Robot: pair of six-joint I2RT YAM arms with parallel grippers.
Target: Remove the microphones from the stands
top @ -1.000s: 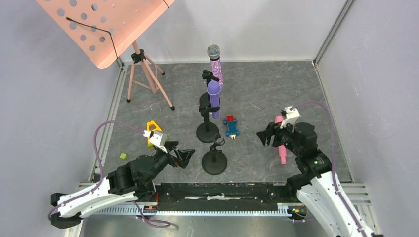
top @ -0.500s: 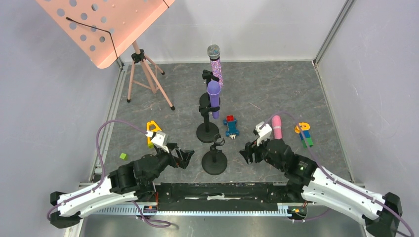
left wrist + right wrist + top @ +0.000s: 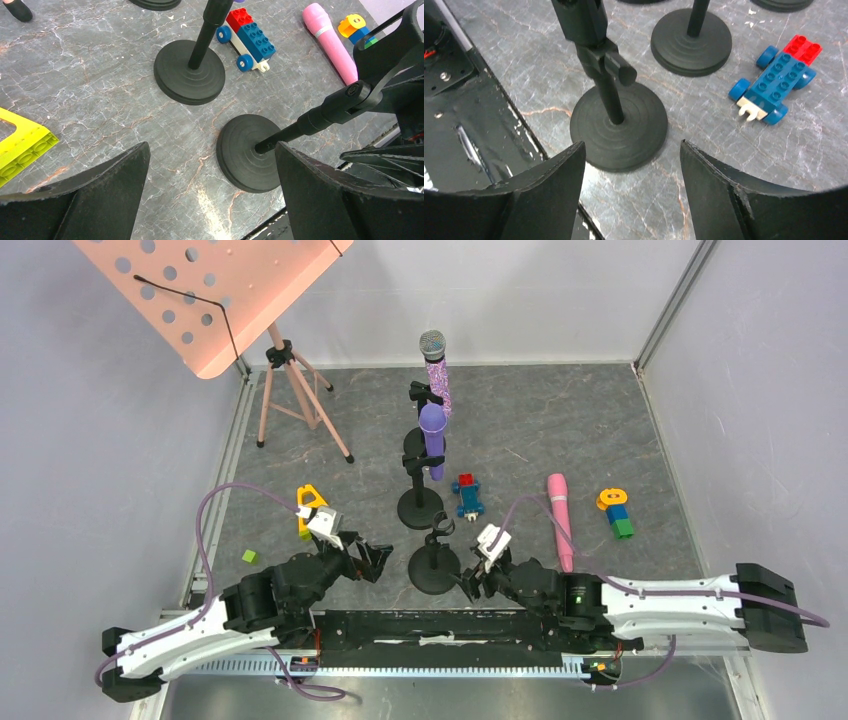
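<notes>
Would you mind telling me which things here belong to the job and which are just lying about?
Job: pink mic, empty stand.
Not the job: toy car, yellow block, green block, stacked blocks, music stand, purple mic, glitter mic.

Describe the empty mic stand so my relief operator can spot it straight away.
Three black stands line up down the middle of the grey table. The empty stand is the one at the near end of that line. Its neighbours carry a purple microphone and a glittery microphone; its clip holds nothing.
</notes>
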